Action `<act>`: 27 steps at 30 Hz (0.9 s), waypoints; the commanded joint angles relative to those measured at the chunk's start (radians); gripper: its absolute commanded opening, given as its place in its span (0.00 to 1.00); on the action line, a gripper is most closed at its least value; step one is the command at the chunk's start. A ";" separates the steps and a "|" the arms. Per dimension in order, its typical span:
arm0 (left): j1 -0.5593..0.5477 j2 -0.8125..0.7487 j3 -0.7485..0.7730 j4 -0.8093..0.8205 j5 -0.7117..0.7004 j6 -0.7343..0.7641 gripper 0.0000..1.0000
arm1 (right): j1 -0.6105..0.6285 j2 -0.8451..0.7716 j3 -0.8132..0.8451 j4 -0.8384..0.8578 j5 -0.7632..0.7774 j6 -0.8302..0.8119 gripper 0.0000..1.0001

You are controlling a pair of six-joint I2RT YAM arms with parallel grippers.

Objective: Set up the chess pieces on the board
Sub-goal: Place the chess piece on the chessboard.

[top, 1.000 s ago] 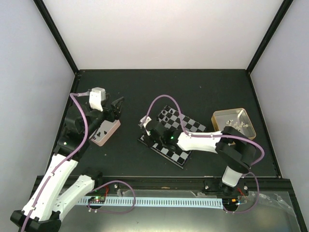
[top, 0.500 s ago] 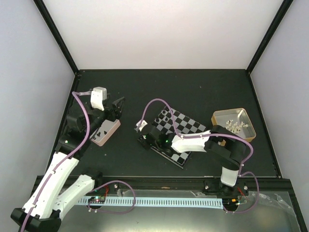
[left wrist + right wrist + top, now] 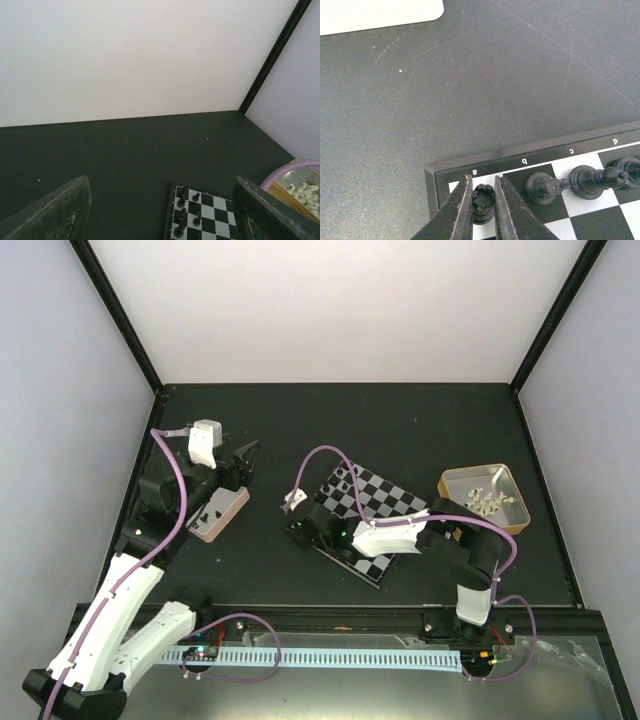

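The black rook (image 3: 482,200) is pinched between the fingers of the right gripper (image 3: 483,186), which are drawn in close on either side and appear to touch it; it stands upright on the corner square marked a of the board (image 3: 530,149); the board itself lies on the bench (image 3: 400,430) between two tins. Along the same edge row, further black pieces (image 3: 540,186) are seen on the squares b, c and d, and a few more are made out on the next row in the left wrist view; their kinds cannot be told. The left gripper (image 3: 243,456) is held spread wide and empty near the left-hand tin (image 3: 217,512), in which a few dark specks are seen, perhaps black men not yet placed; this is too small to be settled. The white pieces (image 3: 487,500) are heaped in the right-hand tin (image 3: 447,486); none is seen on the board. The task is judged to be well short of half done: the black side is partly filled, its remaining men are to be set, and the whole white side is left.
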 commanded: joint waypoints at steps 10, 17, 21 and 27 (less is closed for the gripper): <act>0.005 0.007 0.008 -0.020 -0.024 -0.022 0.80 | 0.004 -0.126 -0.015 -0.043 0.028 0.050 0.27; 0.005 0.029 0.005 -0.096 -0.147 -0.093 0.82 | 0.000 -0.251 0.002 -0.111 -0.009 0.111 0.29; 0.033 0.098 0.003 -0.222 -0.283 -0.199 0.85 | -0.004 -0.310 0.010 -0.153 -0.021 0.161 0.30; 0.188 0.282 -0.022 -0.395 -0.212 -0.343 0.83 | -0.011 -0.357 0.001 -0.210 -0.038 0.211 0.30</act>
